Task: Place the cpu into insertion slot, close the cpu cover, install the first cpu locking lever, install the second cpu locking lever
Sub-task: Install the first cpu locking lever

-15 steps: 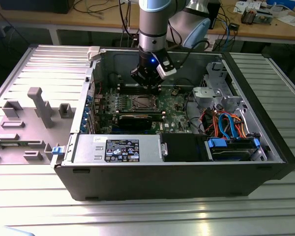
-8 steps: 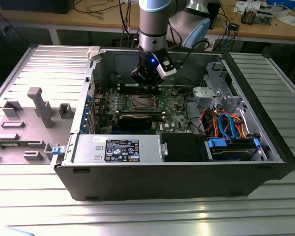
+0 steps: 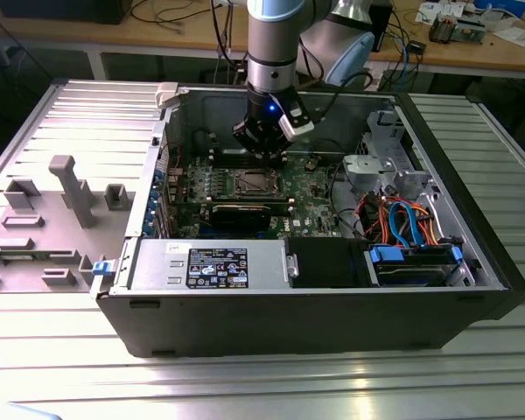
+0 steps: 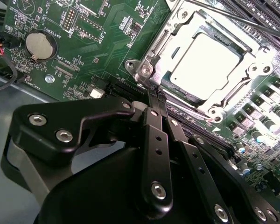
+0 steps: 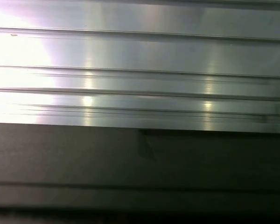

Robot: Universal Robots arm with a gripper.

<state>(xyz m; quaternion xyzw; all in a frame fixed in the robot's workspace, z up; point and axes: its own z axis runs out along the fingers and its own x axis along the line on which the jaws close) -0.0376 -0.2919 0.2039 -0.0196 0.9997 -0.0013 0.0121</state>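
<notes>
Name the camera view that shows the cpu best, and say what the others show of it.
The second wrist view: the cpu sits large and bright in the slot under the closed cover, just beyond the gripper. The exterior view shows it as a small grey square below the gripper. The first wrist view shows ribbed metal.

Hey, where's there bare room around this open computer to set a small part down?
The ribbed metal table in front of the computer case is bare, as is the strip at the exterior view's right. The grey fixture tray on the exterior view's left is dotted with posts. Inside the case it is crowded: gripper over the cpu, cables.
</notes>
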